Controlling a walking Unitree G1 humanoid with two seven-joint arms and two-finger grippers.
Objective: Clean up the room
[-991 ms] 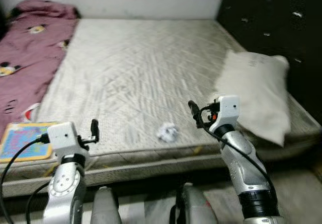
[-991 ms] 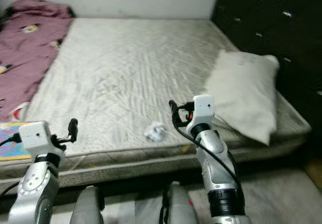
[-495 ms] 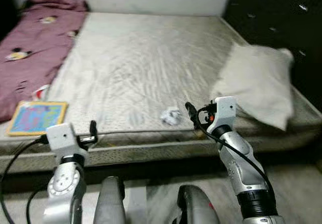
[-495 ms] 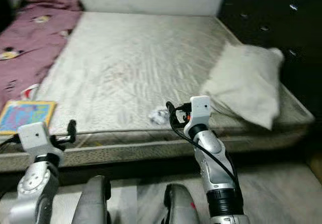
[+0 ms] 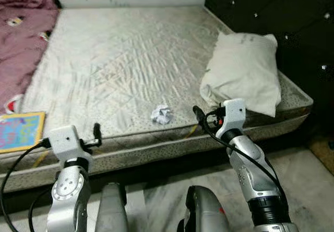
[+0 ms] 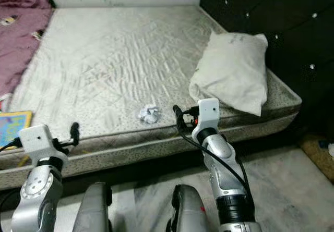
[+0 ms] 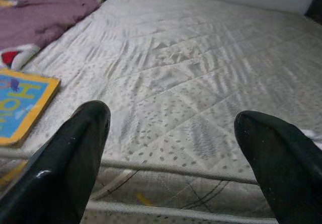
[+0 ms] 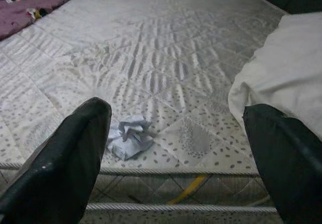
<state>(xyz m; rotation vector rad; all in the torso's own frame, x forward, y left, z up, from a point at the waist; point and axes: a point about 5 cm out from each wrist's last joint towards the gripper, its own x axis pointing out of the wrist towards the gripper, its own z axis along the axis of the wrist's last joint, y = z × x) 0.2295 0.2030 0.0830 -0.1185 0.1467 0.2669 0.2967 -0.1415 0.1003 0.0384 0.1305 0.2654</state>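
The step in hand looks like a reach for the paper ball point(image 8: 130, 136), and the right claw point(image 8: 176, 148) is the one lined up for it, its two black fingers point(image 8: 75, 153) spread wide with nothing between them. To do this well, I'd say the claw should travel forward over the mattress point(image 5: 125, 60) edge and drift toward its own left finger, because the paper sits off-centre, not in the middle of the gap. Then come down low so the fingertips bracket the crumple at its base (it's light stuff and will skate away if nudged from one side).

The paper lies ahead of the claw, near the front edge of the mattress, just beyond the left fingertip and apart from it. The pillow point(image 5: 242, 70) sits off to the claw's right, its near corner just beyond the right fingertip.

The left claw point(image 7: 171, 158) hangs at the mattress edge, also wide and empty, with a picture book point(image 7: 20, 108) beyond its left finger.
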